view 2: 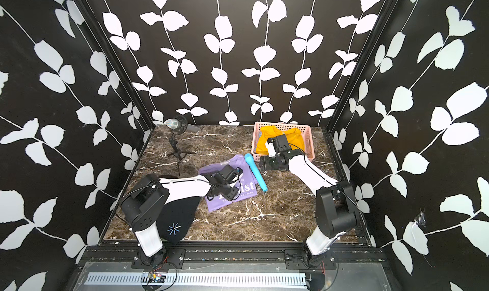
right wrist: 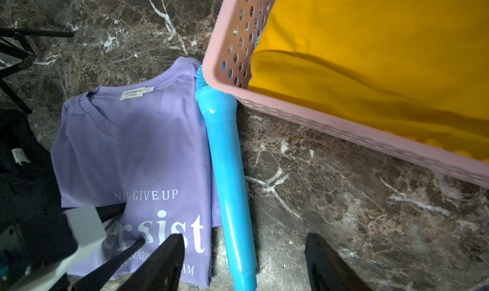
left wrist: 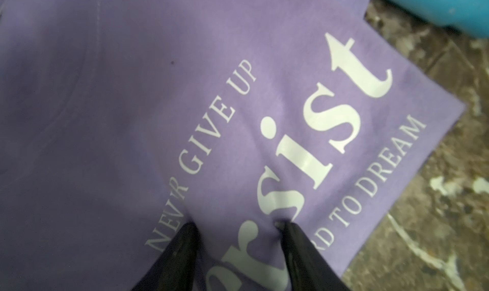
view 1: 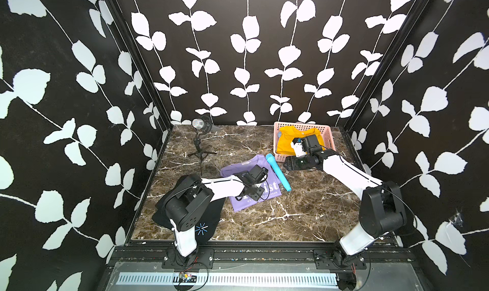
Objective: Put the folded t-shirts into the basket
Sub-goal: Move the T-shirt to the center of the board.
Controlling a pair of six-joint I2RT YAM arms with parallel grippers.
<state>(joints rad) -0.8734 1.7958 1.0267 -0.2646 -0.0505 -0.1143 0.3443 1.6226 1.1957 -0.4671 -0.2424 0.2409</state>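
A lilac t-shirt (view 1: 238, 205) (view 2: 217, 205) (right wrist: 132, 144) printed "Persist" lies folded mid-table. My left gripper (view 1: 251, 194) (left wrist: 238, 228) is down on its print, open, with both black fingertips (left wrist: 185, 239) dug into the cloth, which puckers between them. The pink basket (view 1: 328, 133) (view 2: 309, 138) (right wrist: 317, 120) stands at the back right and holds a mustard t-shirt (view 1: 287, 138) (right wrist: 370, 51). A sliver of light blue cloth (view 2: 260, 134) shows beneath it. A black t-shirt (view 1: 209, 223) (view 2: 180, 218) with a blue starburst lies under my left arm. My right gripper (view 1: 288, 165) (right wrist: 243, 263) hangs open and empty just in front of the basket.
A blue toy microphone (view 1: 279, 173) (view 2: 255, 173) (right wrist: 227, 170) lies between the lilac shirt and the basket, its head touching the basket's corner. A studio microphone on a small tripod (view 1: 199, 125) (view 2: 176, 124) stands at the back left. Black patterned walls enclose the marble table.
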